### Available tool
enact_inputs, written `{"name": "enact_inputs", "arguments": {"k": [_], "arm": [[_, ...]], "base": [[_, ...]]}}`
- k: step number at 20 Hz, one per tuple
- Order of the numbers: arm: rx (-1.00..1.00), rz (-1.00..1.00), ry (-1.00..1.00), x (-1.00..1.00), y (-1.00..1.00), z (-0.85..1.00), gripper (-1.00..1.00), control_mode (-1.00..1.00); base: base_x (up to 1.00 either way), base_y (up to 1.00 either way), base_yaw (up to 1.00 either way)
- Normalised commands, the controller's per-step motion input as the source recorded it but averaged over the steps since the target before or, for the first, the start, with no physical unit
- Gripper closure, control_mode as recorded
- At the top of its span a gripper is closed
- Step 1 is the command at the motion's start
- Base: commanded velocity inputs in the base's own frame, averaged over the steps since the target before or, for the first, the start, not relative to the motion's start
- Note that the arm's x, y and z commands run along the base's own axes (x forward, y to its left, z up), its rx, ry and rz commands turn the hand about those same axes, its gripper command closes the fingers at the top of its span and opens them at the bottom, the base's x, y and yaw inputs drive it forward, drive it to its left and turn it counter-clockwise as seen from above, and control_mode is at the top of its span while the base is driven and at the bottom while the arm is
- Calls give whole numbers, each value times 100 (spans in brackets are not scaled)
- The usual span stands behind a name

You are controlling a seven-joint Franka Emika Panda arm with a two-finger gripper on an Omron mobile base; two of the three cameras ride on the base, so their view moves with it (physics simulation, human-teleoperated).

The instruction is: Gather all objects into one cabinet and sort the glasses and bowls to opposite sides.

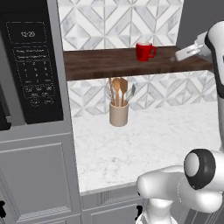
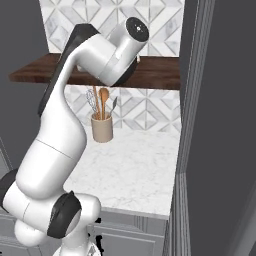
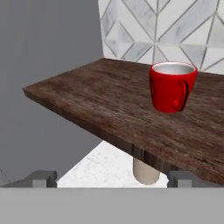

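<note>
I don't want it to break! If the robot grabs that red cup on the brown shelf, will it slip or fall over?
The red cup looks glossy, so it may be a bit slippery. It stands upright on the flat wooden shelf and is rather squat, so it probably won't tip easily. It looks hard, not squashy, and would likely chip if dropped.

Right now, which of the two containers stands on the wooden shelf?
The red mug, with a side handle. The beige utensil holder stands below it on the marble counter.
</note>
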Motion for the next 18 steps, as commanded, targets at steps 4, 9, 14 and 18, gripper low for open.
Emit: {"name": "enact_inputs", "arguments": {"k": [4,9,14,18], "arm": [[18,-5,-13,40,1,12,-100,-100],[6,0,-1,16,-2,8,-100,-100],[0,5,27,31,0,0,-100,-100],[0,0,3,5,0,0,-100,-100]], "base": [[0,0,0],[0,0,0],[0,0,0],[0,0,0]]}}
